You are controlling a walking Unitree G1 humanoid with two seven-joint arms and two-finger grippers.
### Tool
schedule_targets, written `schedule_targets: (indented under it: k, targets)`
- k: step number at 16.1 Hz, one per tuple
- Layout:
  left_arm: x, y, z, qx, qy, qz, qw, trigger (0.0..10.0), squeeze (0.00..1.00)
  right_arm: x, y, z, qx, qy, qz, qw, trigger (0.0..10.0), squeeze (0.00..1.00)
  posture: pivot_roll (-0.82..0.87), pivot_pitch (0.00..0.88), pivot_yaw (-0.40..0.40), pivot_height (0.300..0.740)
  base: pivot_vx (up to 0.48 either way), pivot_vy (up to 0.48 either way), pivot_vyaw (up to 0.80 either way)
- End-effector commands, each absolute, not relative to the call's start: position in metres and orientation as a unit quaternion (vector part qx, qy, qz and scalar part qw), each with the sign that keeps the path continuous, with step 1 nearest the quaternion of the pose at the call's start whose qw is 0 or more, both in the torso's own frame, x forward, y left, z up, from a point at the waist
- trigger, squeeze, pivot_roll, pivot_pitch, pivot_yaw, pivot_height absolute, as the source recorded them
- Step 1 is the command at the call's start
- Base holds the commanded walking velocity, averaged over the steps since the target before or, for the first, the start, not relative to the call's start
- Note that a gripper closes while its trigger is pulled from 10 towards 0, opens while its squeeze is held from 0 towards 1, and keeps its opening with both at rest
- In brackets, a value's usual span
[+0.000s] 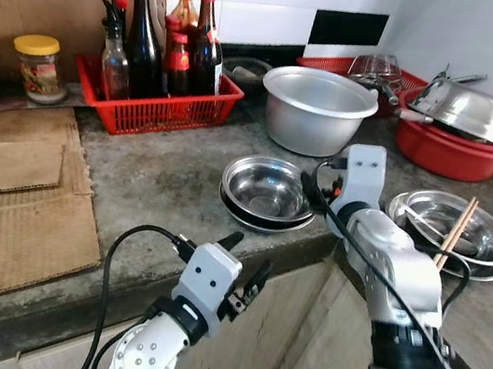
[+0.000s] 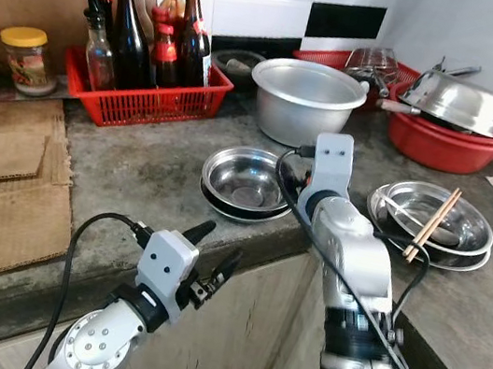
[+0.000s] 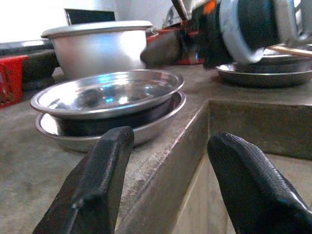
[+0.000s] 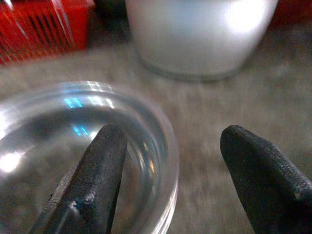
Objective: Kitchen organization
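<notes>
Two stacked steel bowls (image 1: 267, 193) sit on the grey counter (image 1: 162, 180) near its front edge. My right gripper (image 4: 173, 131) is open and hovers low over the bowls' right rim (image 4: 165, 146), one finger over the bowl's inside and the other over bare counter. In the eye views its silver wrist (image 1: 362, 176) reaches in from the right, beside the bowls. My left gripper (image 1: 247, 256) is open and empty. It sits just in front of the counter edge, pointing about level at the bowls (image 3: 107, 97).
Behind the bowls stands a large aluminium pot (image 1: 316, 106). A red basket of sauce bottles (image 1: 157, 98) is at the back left. Steel plates with chopsticks (image 1: 452, 228) lie to the right, a red basin of pans (image 1: 463, 136) behind them. Cardboard (image 1: 8, 192) covers the left counter.
</notes>
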State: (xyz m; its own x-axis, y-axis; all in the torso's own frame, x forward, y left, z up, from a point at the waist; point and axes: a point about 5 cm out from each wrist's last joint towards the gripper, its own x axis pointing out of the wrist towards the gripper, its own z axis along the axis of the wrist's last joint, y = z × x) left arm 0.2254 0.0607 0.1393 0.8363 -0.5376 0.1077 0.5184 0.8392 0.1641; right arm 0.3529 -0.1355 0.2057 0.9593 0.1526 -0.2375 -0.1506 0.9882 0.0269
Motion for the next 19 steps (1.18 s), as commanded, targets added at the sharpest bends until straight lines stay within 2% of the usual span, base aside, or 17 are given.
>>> schedule_targets:
  k: [1,4,12,13,14,15,16,17,18,19]
  targets:
    - [0.223,0.059,0.144,0.059,-0.083,-0.283,0.954,10.0,0.00,0.356,-0.140,0.206,0.009,0.136,0.068,0.988,10.0,0.00,0.03,0.000,-0.069,0.740,0.000,0.000,0.00]
    - [0.222,0.059,0.144,0.057,-0.084,-0.282,0.954,10.0,0.00,0.362,-0.136,0.203,0.032,0.168,0.076,0.982,10.0,0.00,0.03,0.000,-0.074,0.740,0.000,0.000,0.00]
    - [0.224,0.061,0.143,0.062,-0.085,-0.277,0.955,10.0,0.00,0.367,-0.122,0.213,0.050,0.172,0.108,0.978,10.0,0.00,0.03,0.000,-0.077,0.740,0.000,0.000,0.00]
    - [0.225,0.061,0.143,0.063,-0.085,-0.276,0.955,10.0,0.00,0.368,-0.121,0.214,0.047,0.175,0.112,0.977,4.9,0.00,0.03,0.000,-0.077,0.740,0.000,0.000,0.00]
    - [0.225,0.060,0.143,0.063,-0.085,-0.275,0.955,10.0,0.00,0.368,-0.121,0.213,0.047,0.177,0.112,0.977,4.9,0.00,0.03,0.000,-0.077,0.740,0.000,0.000,0.00]
    - [0.225,0.060,0.144,0.063,-0.086,-0.274,0.956,10.0,0.00,0.368,-0.120,0.212,0.047,0.181,0.116,0.975,0.4,0.00,0.03,0.000,-0.079,0.740,0.000,0.000,0.00]
    - [0.225,0.060,0.144,0.064,-0.086,-0.273,0.956,10.0,0.00,0.367,-0.119,0.212,0.045,0.183,0.118,0.975,0.5,0.00,0.03,0.000,-0.079,0.740,0.000,0.000,0.00]
    - [0.225,0.060,0.144,0.063,-0.087,-0.273,0.956,10.0,0.00,0.367,-0.119,0.212,0.046,0.185,0.118,0.975,1.2,0.00,0.03,0.001,-0.079,0.740,0.000,0.000,0.00]
    - [0.225,0.060,0.144,0.064,-0.088,-0.272,0.956,10.0,0.00,0.367,-0.118,0.212,0.042,0.186,0.119,0.974,10.0,0.00,0.03,0.001,-0.079,0.740,0.000,0.000,0.00]
    - [0.225,0.060,0.144,0.064,-0.087,-0.271,0.956,10.0,0.00,0.367,-0.118,0.211,0.045,0.189,0.121,0.973,10.0,0.00,0.03,0.000,-0.080,0.740,0.000,0.000,0.00]
